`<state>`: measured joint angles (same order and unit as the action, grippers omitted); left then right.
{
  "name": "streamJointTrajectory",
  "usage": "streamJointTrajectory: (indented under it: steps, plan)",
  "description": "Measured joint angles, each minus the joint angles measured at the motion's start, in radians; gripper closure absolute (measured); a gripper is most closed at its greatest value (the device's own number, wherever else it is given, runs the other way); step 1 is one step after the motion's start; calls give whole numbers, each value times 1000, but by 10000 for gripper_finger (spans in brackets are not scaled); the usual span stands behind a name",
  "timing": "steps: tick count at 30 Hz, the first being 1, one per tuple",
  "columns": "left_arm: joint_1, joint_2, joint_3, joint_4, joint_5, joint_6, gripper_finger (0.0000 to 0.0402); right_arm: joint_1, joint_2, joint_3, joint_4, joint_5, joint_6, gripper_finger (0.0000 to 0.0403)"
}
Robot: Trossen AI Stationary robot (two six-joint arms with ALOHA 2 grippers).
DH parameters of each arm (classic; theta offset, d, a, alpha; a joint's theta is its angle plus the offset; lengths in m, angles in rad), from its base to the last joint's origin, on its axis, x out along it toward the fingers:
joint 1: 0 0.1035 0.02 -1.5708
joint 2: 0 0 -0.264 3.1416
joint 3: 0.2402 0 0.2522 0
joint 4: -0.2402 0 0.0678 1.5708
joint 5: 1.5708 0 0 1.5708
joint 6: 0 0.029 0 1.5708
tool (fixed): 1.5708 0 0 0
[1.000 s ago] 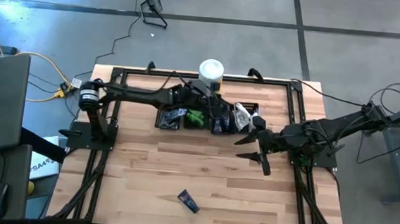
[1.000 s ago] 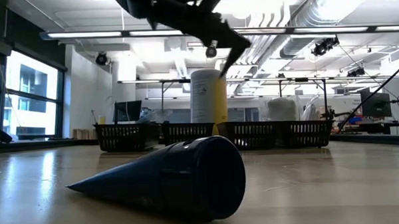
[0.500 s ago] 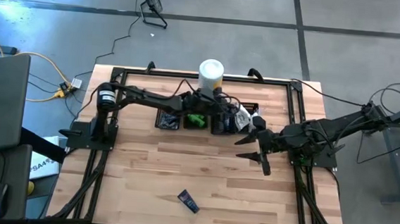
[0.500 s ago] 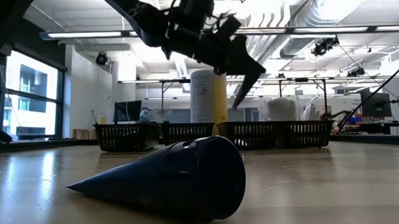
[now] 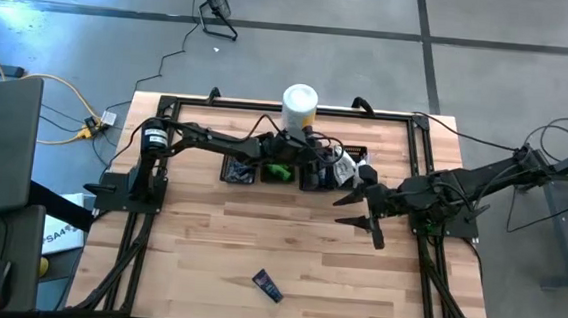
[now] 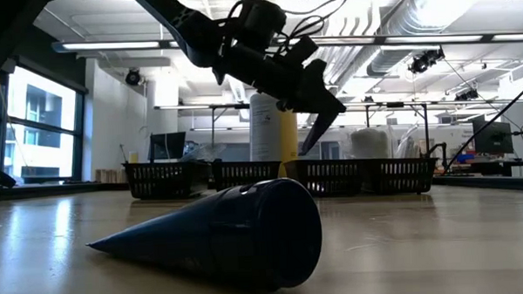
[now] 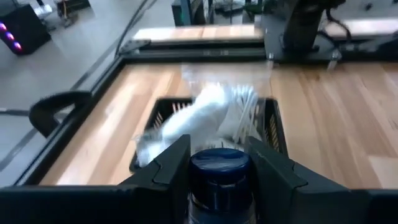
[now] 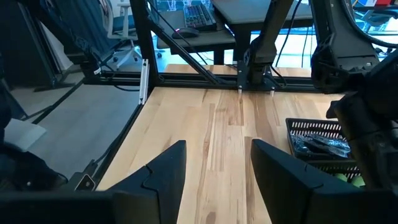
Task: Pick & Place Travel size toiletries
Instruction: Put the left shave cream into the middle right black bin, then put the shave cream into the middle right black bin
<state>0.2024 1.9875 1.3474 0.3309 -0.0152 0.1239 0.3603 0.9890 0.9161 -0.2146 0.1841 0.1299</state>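
Note:
My left gripper [image 5: 316, 163] hangs over the row of black mesh bins at the table's far side, shut on a dark blue tube [image 7: 221, 180]. It also shows in the low view [image 6: 317, 123], tipped down. Below it is the bin [image 7: 273, 134] with white sachets [image 7: 205, 115]. A second dark blue tube [image 5: 267, 286] lies on its side near the table's front edge, and fills the foreground of the low view [image 6: 230, 235]. My right gripper [image 5: 361, 211] is open and empty over the table's right middle. My left gripper pinches the dark blue tube between its two fingers [image 7: 171, 171]. The tube's round end [image 7: 221, 163] shows between them, so the tube lies along the fingers. The fingers slant down from the table's left. The tube is lifted clear, above the bins.
Four black mesh bins [image 5: 239, 170] stand in a row at the far middle, with green packets [image 5: 279, 169] in one. A big white-and-yellow canister [image 5: 300, 104] stands just behind them. Bare wood lies between the bins and the front edge.
My left gripper has come down over the row of bins, tipping its fingers downward, with the blue tube still in its hold. My right gripper has kept still.

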Motion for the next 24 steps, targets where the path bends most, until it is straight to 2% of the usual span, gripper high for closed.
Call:
streamJointTrajectory:
  steps: [6, 17, 24]
  plan:
    - [0, 0, 0, -63, -1, 2, 266, 0, 0, 0, 0, 0, 0, 229]
    - [3, -1, 0, -35, -3, 17, 159, 0, 0, 0, 8, 0, 1, 229]
    - [42, -50, 0, -87, 45, 21, 148, 0, 0, 0, 8, 0, 30, 229]
